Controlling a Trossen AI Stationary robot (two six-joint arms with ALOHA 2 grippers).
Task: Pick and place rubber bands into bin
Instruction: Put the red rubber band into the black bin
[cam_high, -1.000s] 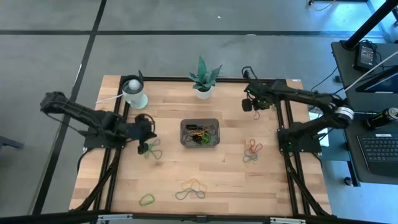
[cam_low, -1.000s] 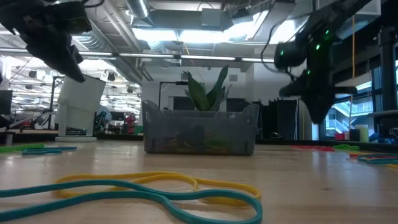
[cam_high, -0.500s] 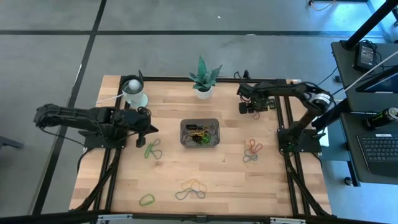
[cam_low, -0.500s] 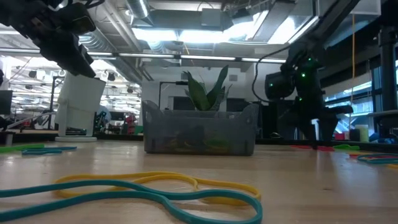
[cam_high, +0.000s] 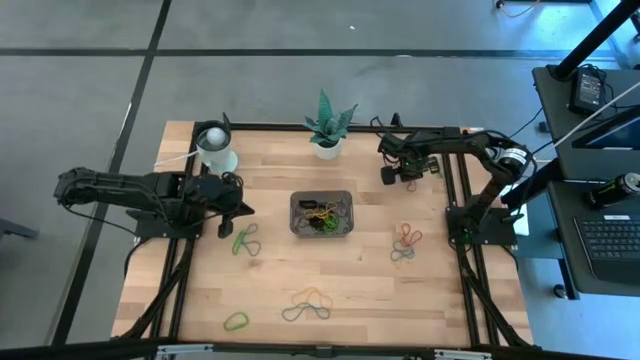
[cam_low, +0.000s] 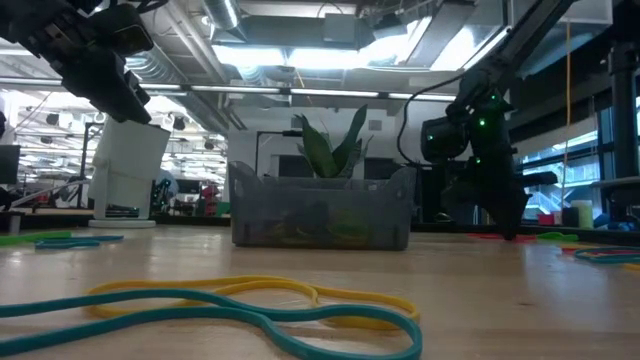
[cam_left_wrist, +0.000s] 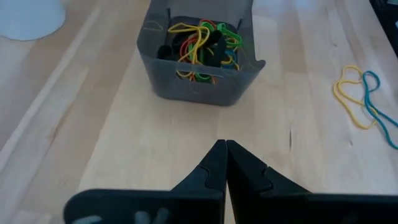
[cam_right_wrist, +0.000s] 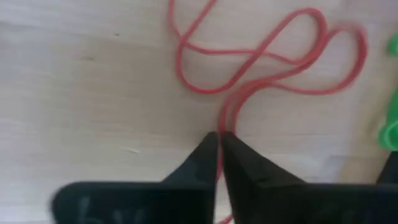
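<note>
The dark grey bin (cam_high: 321, 213) (cam_left_wrist: 199, 53) stands mid-table with several coloured rubber bands inside it. A red rubber band (cam_right_wrist: 249, 56) lies on the wood near the far right, under my right gripper (cam_right_wrist: 219, 138) (cam_low: 512, 232), which points steeply down and is shut on it. My left gripper (cam_left_wrist: 224, 144) (cam_high: 246, 209) hovers left of the bin, shut and empty, pointing toward the bin. More bands lie loose: a green-grey pair (cam_high: 245, 240), a red-grey cluster (cam_high: 405, 242), a yellow and teal pair (cam_high: 308, 305) and one green loop (cam_high: 236, 321). My right gripper pinches a strand of the red band (cam_right_wrist: 224, 121) between its two fingertips, where two runs of the loop come together. The fingers come from above, pointing steeply down. The rest of the band lies slack and flat on the table beyond the fingers.
A potted plant (cam_high: 325, 125) and a white round cup (cam_high: 215, 148) stand along the far edge. A green band's edge (cam_right_wrist: 390, 130) lies close to the red one. Bare wood surrounds the bin on the near side.
My right gripper has come down from well above the table to the red band, stood open over it, then shut on a strand. My left gripper has swung a little toward the far edge and turned toward the bin, staying shut.
</note>
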